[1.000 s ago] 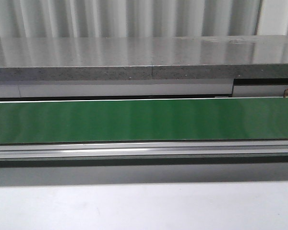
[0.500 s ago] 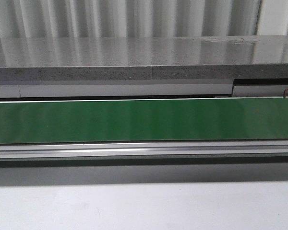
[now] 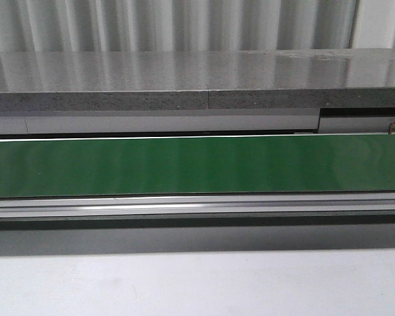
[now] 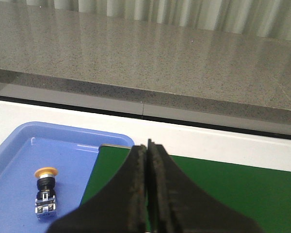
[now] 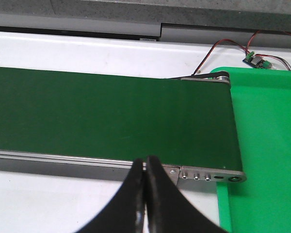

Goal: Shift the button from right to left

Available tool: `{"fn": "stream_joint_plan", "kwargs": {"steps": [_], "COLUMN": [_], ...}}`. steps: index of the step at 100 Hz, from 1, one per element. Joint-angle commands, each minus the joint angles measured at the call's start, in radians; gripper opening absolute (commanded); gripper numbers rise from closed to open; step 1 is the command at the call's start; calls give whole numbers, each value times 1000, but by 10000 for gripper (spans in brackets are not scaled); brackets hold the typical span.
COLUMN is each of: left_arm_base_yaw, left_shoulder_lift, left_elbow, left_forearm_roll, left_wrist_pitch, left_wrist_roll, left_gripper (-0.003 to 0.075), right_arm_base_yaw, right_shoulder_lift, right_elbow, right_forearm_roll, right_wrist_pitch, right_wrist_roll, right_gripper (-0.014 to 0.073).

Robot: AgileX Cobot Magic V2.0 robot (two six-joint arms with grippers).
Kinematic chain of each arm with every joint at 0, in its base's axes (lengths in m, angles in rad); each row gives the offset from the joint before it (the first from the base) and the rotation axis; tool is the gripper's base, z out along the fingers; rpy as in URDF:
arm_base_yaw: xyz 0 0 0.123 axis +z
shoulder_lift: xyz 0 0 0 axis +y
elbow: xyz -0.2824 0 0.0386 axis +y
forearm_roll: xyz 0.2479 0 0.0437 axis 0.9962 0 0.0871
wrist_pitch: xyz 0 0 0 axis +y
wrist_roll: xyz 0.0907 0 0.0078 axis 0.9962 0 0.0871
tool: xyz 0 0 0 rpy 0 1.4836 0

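The button (image 4: 45, 190), with a yellow-orange cap, a black collar and a blue-and-clear block, lies on its side in a blue tray (image 4: 19, 160) at the left end of the green conveyor belt (image 4: 242, 194). My left gripper (image 4: 148, 148) is shut and empty, above the belt's end just right of the tray. My right gripper (image 5: 145, 161) is shut and empty, over the belt's near rail close to its right end. In the front view only the belt (image 3: 197, 166) shows; neither gripper nor the button is in it.
A green tray (image 5: 266, 145) sits at the belt's right end (image 5: 111, 116), with a small circuit board and red-black wires (image 5: 254, 58) behind it. A grey stone counter (image 3: 197, 79) runs along the back. White tabletop (image 3: 197, 283) lies in front of the conveyor.
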Motion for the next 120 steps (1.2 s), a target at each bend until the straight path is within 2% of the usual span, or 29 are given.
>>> {"fn": "stream_joint_plan", "kwargs": {"steps": [1,26,42,61,94,120], "left_arm_base_yaw": [-9,-9,-11,-11,-11,-11], "left_shoulder_lift": [10,10,-13,-113,-357,-350], "left_elbow": [-26,-16,65,212,478,614], "left_forearm_roll": [7,-2,-56,-249,-221,-193], "left_wrist_pitch": [-73,-80,-165,-271,-367,-558], "left_wrist_roll": [-8,-8,6,264,286,284], "left_gripper": [-20,-20,-20,-20,-20,-20], "right_arm_base_yaw": [2,2,2,2,2,2], "right_shoulder_lift": [3,3,3,3,3,3], "right_elbow": [-27,-27,-27,-27,-27,-27], "right_forearm_roll": [2,2,2,2,2,2], "right_wrist_pitch": [-73,-73,-73,-73,-73,-70], "right_wrist_roll": [-9,-9,-9,-9,-9,-9], "right_gripper": [-67,-67,-67,-67,-67,-67]}}
